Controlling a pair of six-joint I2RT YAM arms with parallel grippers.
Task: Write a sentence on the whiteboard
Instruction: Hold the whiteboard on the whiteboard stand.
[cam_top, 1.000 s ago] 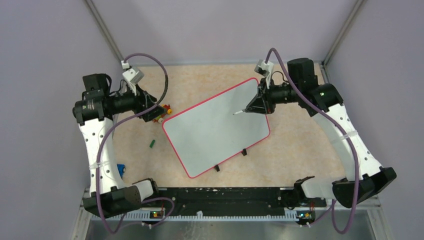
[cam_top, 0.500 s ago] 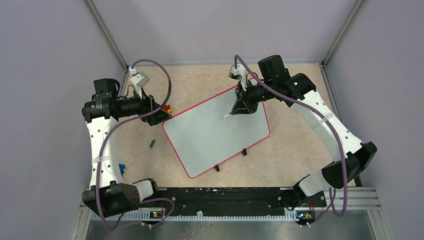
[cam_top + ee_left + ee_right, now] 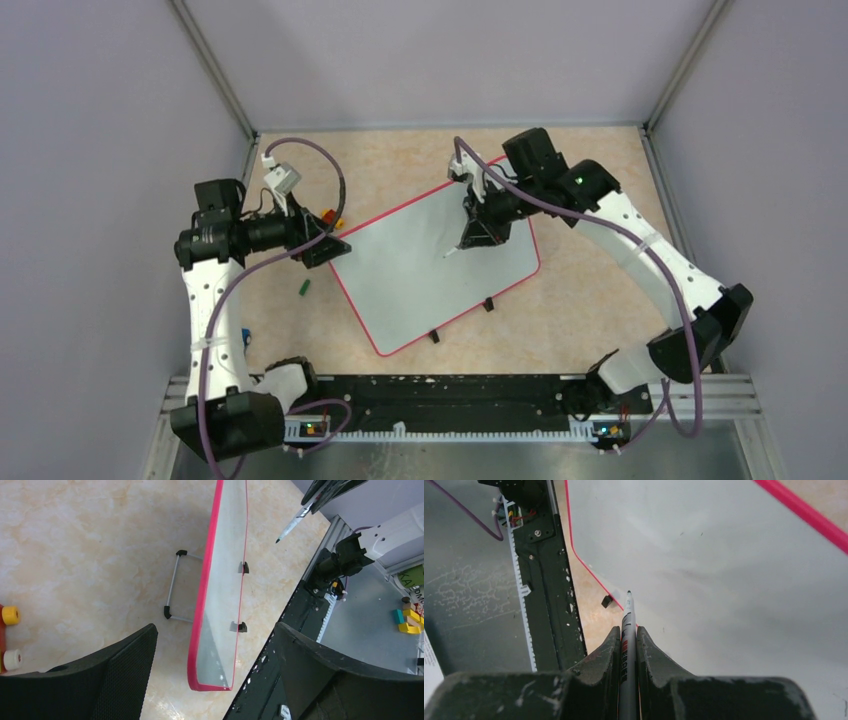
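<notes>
The whiteboard (image 3: 430, 275), white with a thin red rim, lies askew on the table, and no sentence shows on its blank face. My right gripper (image 3: 476, 238) hangs over the board's upper middle, shut on a grey marker (image 3: 455, 250). In the right wrist view the marker (image 3: 628, 611) juts out between the fingers of the gripper (image 3: 628, 630), its tip well clear of the whiteboard (image 3: 724, 555). My left gripper (image 3: 332, 250) stands open at the board's left corner. In the left wrist view the whiteboard's (image 3: 225, 580) corner lies ahead between the spread fingers of the gripper (image 3: 215, 626).
Red and yellow toy pieces (image 3: 333, 217) lie behind the left gripper. A small green piece (image 3: 304, 287) and a blue one (image 3: 243, 338) lie at the left. The board's black feet (image 3: 434, 337) stick out at its near edge. A black rail (image 3: 450, 395) runs along the front.
The right arm has swung left and nearer, carrying the marker over the board's middle. The left gripper has moved right to the board's left corner and opened a little wider.
</notes>
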